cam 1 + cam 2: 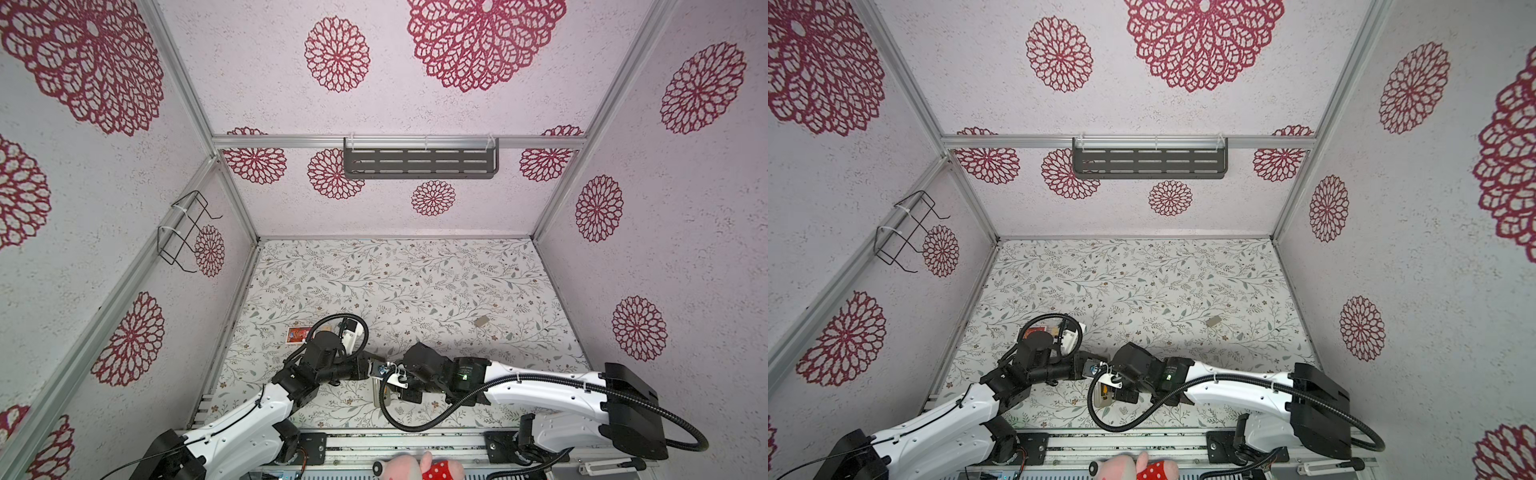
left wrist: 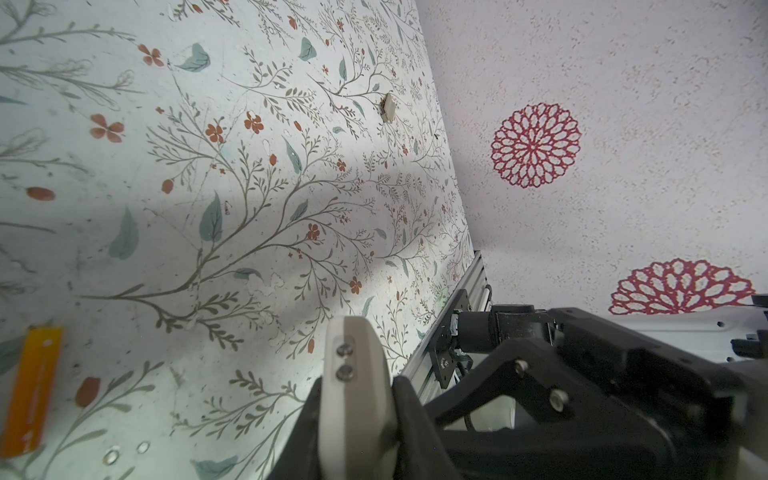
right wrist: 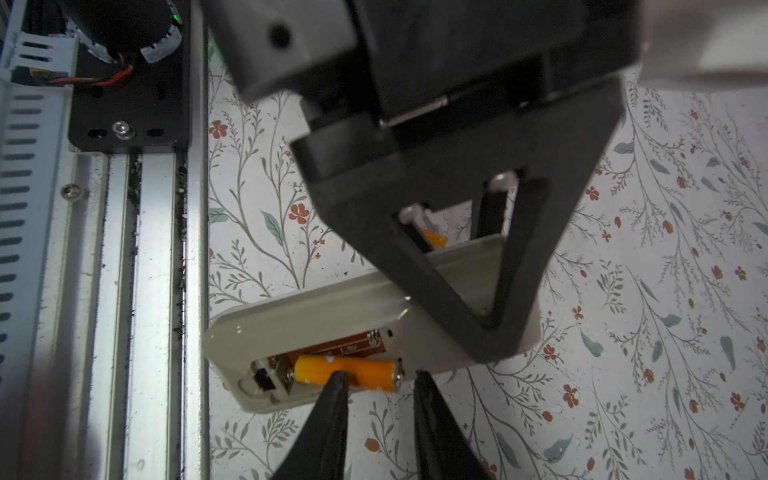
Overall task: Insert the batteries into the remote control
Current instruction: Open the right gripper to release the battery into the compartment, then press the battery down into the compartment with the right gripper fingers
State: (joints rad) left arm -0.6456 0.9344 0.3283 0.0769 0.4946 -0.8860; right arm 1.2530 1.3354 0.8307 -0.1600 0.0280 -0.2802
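Starting at your left: the left gripper (image 3: 492, 332), partly closed, grips the remote control (image 3: 332, 307). The remote is held back-up near the front edge of the table (image 3: 257, 232), compartment open. One battery (image 3: 353, 372) sits in the nearer slot. Orange shows behind it and an orange piece (image 2: 31, 390) lies on the table, so you cannot tell where the second is. The right gripper (image 3: 378, 380) holds nothing, jaws slightly apart, one tip touching that battery. Judged at least half done.

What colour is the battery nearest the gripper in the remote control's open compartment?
The battery is orange with pale metal ends; clearest in the right wrist view.
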